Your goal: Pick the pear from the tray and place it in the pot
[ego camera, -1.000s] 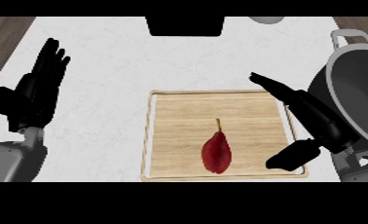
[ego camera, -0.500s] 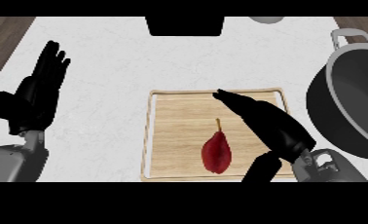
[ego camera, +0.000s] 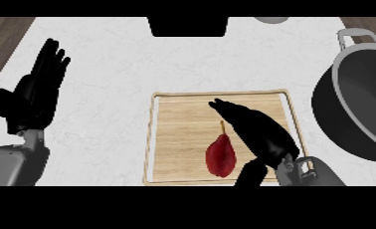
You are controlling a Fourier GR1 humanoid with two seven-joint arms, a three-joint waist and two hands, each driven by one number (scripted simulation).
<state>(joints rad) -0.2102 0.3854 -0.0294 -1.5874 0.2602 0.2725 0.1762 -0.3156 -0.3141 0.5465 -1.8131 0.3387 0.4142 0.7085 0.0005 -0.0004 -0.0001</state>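
A dark red pear (ego camera: 221, 156) with a thin stem lies on the wooden tray (ego camera: 176, 123), toward its near middle. My right hand (ego camera: 257, 133) hovers over the tray just right of the pear, open, with straight fingers pointing up-left and the thumb (ego camera: 248, 174) down near the fruit's lower right. It holds nothing. The dark pot (ego camera: 351, 108) stands at the right edge, partly cut off. My left hand (ego camera: 37, 93) rests open at the left, fingers up.
The white counter (ego camera: 110, 63) surrounds the tray. A black box (ego camera: 187, 26) sits at the far middle edge and a grey round object (ego camera: 272, 20) shows at the far right. The pot's handle (ego camera: 351, 34) sticks out at its far side.
My right hand has swung left from beside the pot to over the tray, ending close beside the pear. The pear, tray and left hand have stayed put.
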